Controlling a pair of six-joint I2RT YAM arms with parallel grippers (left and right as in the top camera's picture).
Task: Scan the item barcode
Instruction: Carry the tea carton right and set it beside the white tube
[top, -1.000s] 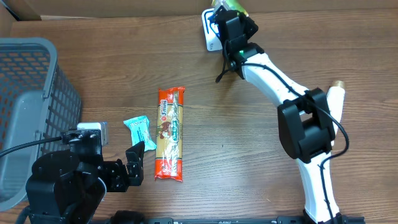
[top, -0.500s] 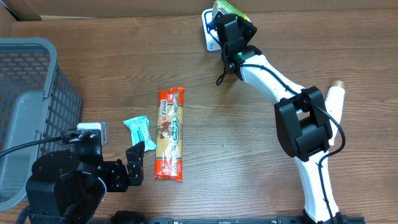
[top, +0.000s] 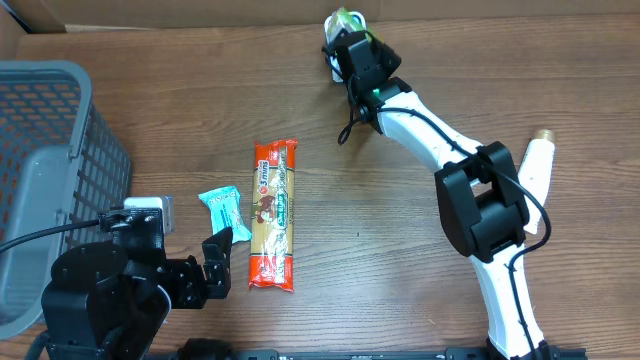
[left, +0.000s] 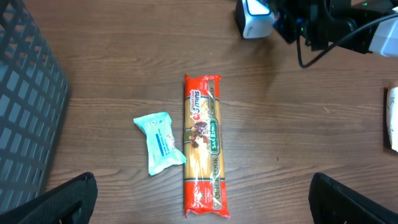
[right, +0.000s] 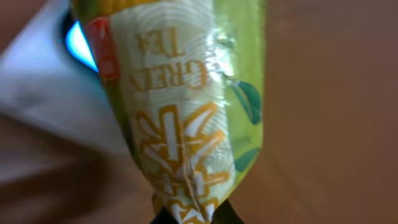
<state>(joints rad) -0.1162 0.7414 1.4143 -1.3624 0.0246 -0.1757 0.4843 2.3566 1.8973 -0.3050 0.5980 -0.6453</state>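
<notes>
My right gripper (top: 350, 38) is at the table's far edge, shut on a green tea packet (top: 347, 17). It holds the packet over the white barcode scanner (top: 334, 66), which is mostly hidden beneath it. In the right wrist view the yellow-green packet (right: 180, 106) fills the frame, pinched at its bottom seam by the gripper (right: 189, 219). The scanner (right: 56, 93) with its blue light lies just behind the packet on the left. My left gripper (top: 205, 265) stands wide open near the front left, holding nothing.
A red pasta packet (left: 204, 143) and a small teal packet (left: 160, 142) lie side by side in front of the left gripper (left: 202, 208). A grey basket (top: 40, 120) stands at the left. A white bottle with a brass cap (top: 538, 160) lies at the right.
The right gripper has carried the green tea packet a little to the left and nearer the front over the scanner. The left arm has not moved.
</notes>
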